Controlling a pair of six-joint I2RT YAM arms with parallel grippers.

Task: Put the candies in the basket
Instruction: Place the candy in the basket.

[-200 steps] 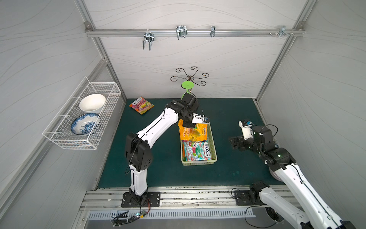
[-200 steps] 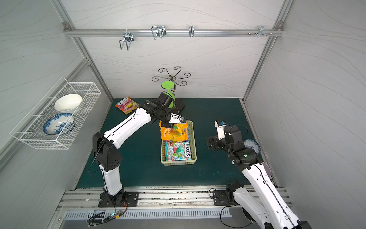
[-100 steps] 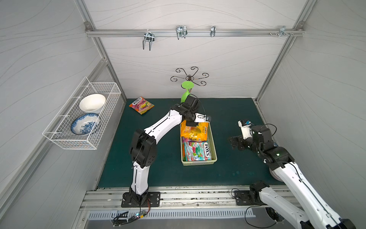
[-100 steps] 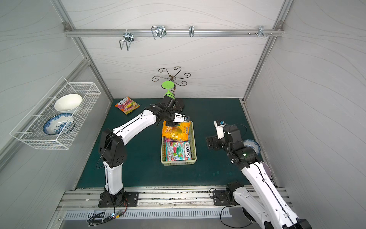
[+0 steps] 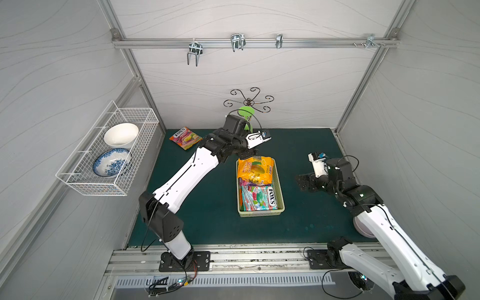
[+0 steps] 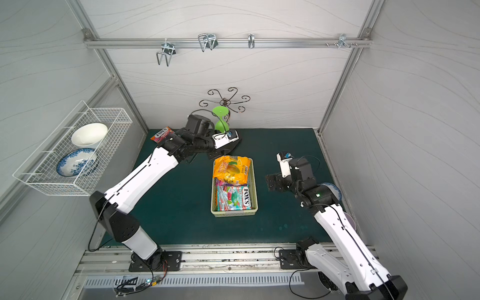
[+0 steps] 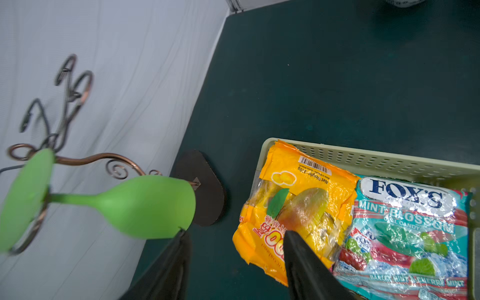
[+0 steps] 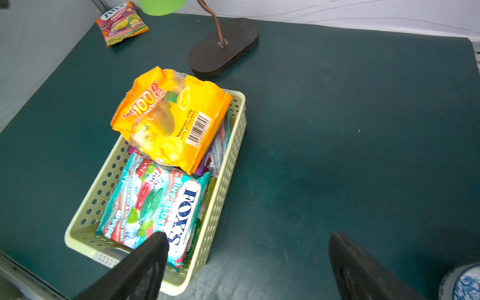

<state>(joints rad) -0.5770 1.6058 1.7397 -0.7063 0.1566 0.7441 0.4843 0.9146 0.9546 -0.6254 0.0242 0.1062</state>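
Left tool [image 7: 233,259]: fingers apart, nothing between them, hanging over the far end of the basket [image 5: 261,213]. One fingertip looks very near the green glass [image 7: 145,205] on the wire stand [image 5: 248,101]; can't tell if they touch.

Right tool [image 8: 249,262]: wide apart, empty, parked beside the basket over bare surface [image 5: 311,223].

Orange bag [image 5: 255,168] lies on top of the pile with its end sticking out over the far rim. Mint bag [image 5: 259,198] sits flat at the near end, with more bags under it.

The loose FOX'S bag [image 5: 185,137] is not yet in; it lies flat on the surface at the far left corner, well apart from the basket.

Handling guess: light, soft, crinkly film, slippery, with contents that shift. Pinch a crimped end seam or corner, not the belly. It lies flat, so get one finger under an edge.
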